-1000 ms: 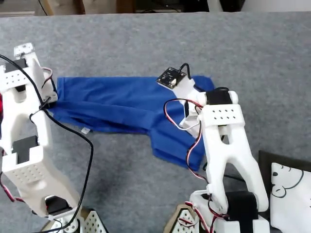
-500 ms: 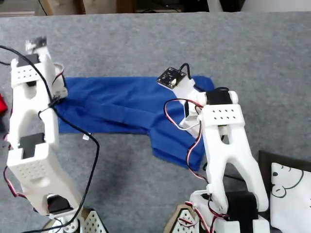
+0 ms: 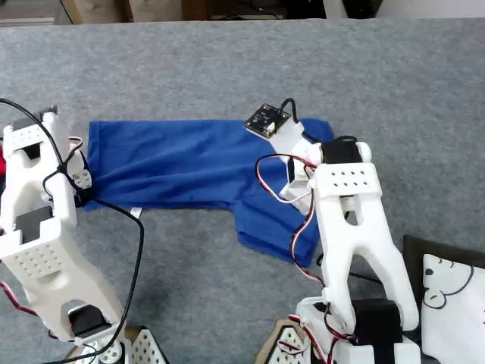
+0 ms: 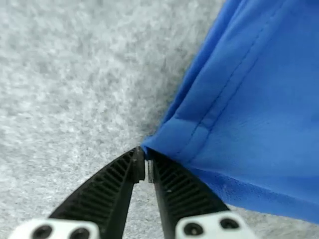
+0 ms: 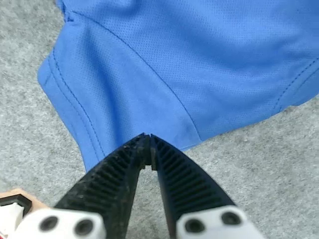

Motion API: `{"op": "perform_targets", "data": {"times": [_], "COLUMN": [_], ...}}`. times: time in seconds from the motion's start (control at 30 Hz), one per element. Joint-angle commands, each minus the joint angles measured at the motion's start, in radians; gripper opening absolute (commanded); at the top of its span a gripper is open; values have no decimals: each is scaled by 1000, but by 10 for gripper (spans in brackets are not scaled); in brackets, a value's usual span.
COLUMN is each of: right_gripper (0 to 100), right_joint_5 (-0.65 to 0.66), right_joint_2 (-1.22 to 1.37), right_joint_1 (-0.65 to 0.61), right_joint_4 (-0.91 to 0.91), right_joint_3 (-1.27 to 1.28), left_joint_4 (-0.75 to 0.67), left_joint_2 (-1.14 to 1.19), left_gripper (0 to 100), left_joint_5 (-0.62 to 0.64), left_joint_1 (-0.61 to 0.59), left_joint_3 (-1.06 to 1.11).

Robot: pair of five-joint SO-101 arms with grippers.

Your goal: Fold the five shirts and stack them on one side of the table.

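A blue shirt (image 3: 182,163) lies spread on the grey table (image 3: 227,61), with a sleeve (image 3: 273,224) reaching toward the front. In the left wrist view my left gripper (image 4: 145,168) is shut on the shirt's hem corner (image 4: 164,137), low over the felt at the shirt's left front corner (image 3: 89,193). In the right wrist view my right gripper (image 5: 148,152) is shut with its tips hanging above the blue fabric (image 5: 199,64) near the sleeve. The right arm (image 3: 345,197) stands over the shirt's right part and hides some of it.
A white cloth with black print (image 3: 452,297) lies on a dark mat at the front right corner. A bit of something red (image 3: 2,163) shows at the left edge. Bare grey felt lies behind and in front of the shirt.
The left arm swung back and right, then came forward and left again with the shirt's corner. The shirt's left side now lies flatter and wider. The right arm has kept still.
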Motion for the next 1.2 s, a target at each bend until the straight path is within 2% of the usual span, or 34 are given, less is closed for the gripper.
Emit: {"op": "perform_targets", "data": {"times": [0.0,0.13,0.23,0.37,0.53,0.67,0.73,1.0,1.17], "right_gripper": [9,62,75,5,5,5,5,5,5], "right_joint_5": [-6,-5,-9,-63,-126,-161,-169,-161,-144], "right_joint_2": [-41,-28,47,203,423,585,656,878,995], "right_joint_1": [12,10,13,13,13,15,15,124,145], "right_joint_4": [-15,-15,-15,-15,-40,-51,-52,-66,-57], "right_joint_3": [-10,-38,-110,-255,-449,-559,-607,-794,-897], "left_joint_4": [15,206,301,334,138,40,14,-103,-207], "left_joint_2": [-12,-58,-99,-142,-56,71,128,277,363], "left_gripper": [122,277,276,274,249,65,15,19,19], "left_joint_5": [34,58,43,48,213,242,227,221,216], "left_joint_1": [-2,-29,-34,-28,17,100,143,238,230], "left_joint_3": [-51,-166,-273,-416,-443,-453,-454,-519,-614]}}
